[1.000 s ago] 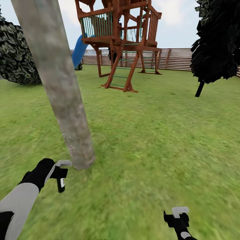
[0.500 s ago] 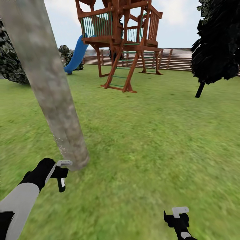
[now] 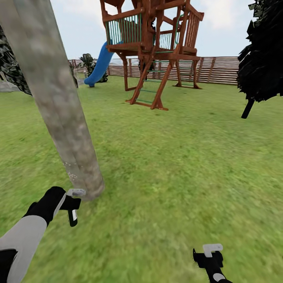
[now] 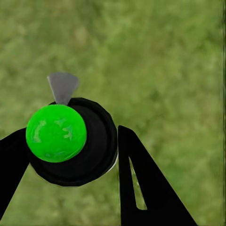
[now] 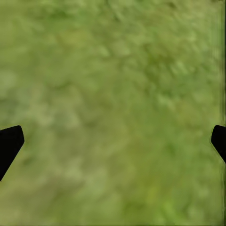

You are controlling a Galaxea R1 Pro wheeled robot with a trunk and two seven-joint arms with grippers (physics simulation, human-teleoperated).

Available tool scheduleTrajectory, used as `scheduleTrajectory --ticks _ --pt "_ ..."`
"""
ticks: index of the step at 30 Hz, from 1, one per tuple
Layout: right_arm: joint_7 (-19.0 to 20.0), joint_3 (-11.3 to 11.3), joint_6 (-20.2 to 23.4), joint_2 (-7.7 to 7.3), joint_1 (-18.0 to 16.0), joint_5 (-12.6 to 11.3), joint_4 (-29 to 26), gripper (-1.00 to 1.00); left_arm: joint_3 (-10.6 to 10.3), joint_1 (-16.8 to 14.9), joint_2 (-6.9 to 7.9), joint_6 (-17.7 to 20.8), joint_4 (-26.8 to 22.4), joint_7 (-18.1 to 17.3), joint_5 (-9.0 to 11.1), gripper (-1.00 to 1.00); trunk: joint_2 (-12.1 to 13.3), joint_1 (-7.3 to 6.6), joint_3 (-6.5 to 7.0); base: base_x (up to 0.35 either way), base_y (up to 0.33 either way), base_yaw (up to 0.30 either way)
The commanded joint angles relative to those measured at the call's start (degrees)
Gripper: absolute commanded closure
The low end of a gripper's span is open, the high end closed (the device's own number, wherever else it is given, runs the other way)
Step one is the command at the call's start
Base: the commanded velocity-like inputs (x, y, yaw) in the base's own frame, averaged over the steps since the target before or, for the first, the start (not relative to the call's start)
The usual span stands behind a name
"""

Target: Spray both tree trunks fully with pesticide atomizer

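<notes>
The pesticide atomizer sits between the two black fingers of your left gripper; in the left wrist view you look down on its round black body, its bright green cap and the small grey nozzle that points away from the wrist. The fingers press against both sides of the body, so the gripper is closed around it. In the head view the left gripper hangs low over the grass floor, just beside the foot of the tree trunk. This trunk is thick, mottled grey-brown, and it rises leaning across the left part of the view. A few pale specks show on it near the base.

Your right gripper is well apart, lower right in the head view. In the right wrist view its fingertips stand wide apart and hold nothing.

Farther away you see a wooden play tower with a blue slide, the slat fence and a dark tree.
</notes>
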Motion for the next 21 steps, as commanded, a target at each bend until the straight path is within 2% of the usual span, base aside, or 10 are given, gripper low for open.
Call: scheduleTrajectory --ticks 1,6,14,21 --pt "-0.06 0.5 -0.14 0.0 -0.03 -0.57 0.0 -1.0 0.33 -0.03 -0.04 0.24 -0.09 -0.49 -0.6 1.0 -0.02 0.01 -0.05 0.133 -0.255 0.0" --pt "-0.06 0.5 -0.14 0.0 -0.02 -0.57 0.0 -1.0 0.42 -0.03 -0.04 0.24 -0.09 -0.46 -0.59 1.0 -0.02 0.01 -0.05 0.038 -0.268 0.047" --pt "-0.06 0.5 -0.14 0.0 -0.02 -0.57 0.0 -1.0 0.47 -0.03 -0.04 0.36 -0.09 -0.47 -0.6 1.0 -0.02 0.01 -0.05 0.016 -0.273 0.264" --pt "-0.19 0.5 -0.14 0.31 -0.02 -0.73 -0.23 -1.0 0.42 -0.27 -0.12 0.59 -0.22 -0.55 -0.5 1.0 -0.02 0.01 -0.1 0.173 -0.244 0.267"
